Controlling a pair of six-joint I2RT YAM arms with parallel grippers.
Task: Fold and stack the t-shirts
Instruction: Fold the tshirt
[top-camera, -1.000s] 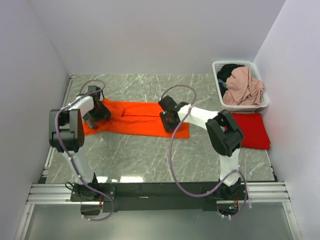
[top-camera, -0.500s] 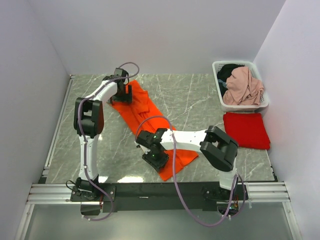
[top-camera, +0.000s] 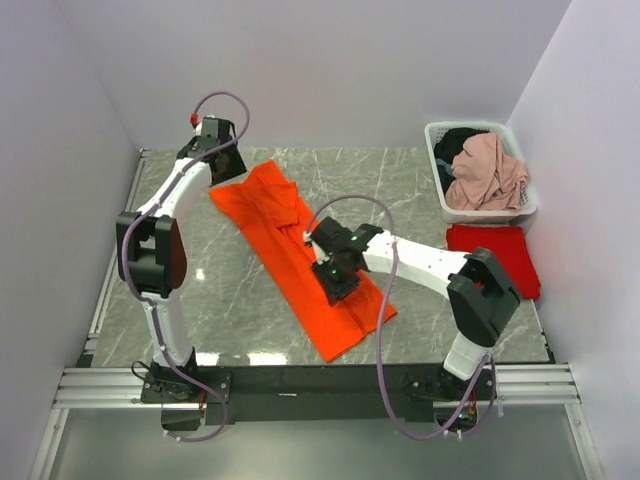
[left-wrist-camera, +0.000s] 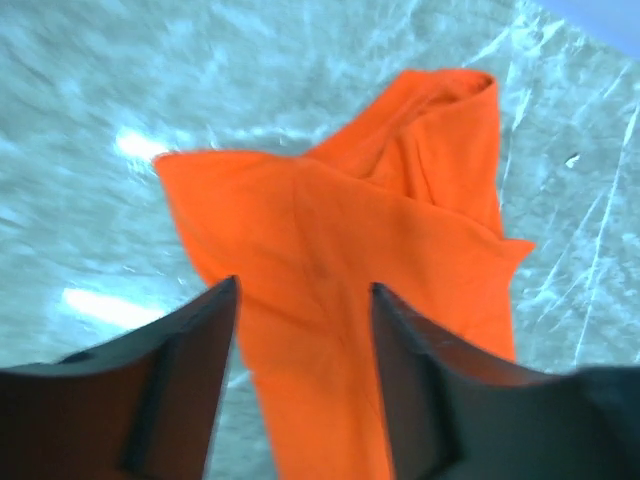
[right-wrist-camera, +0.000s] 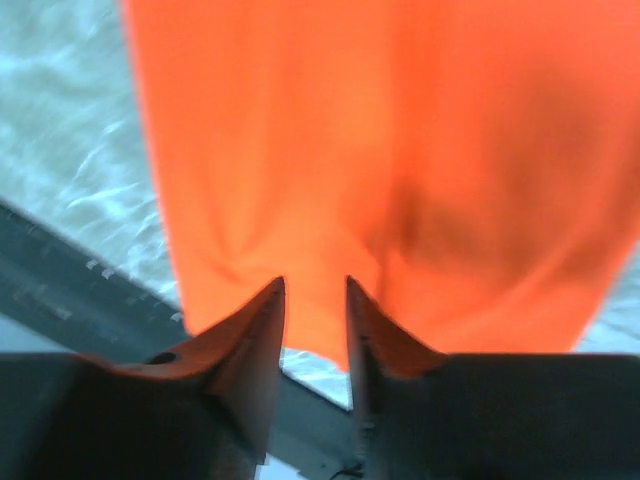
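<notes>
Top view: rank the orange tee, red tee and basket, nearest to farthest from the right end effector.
From the right end effector:
1. orange tee, directly beneath it.
2. red tee, off to its right.
3. basket, back right corner, beyond the red tee.

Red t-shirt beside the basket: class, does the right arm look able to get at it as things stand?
Probably yes. The red t-shirt lies uncovered near that arm's base; the right gripper, over the orange t-shirt, need only swing back.
</notes>
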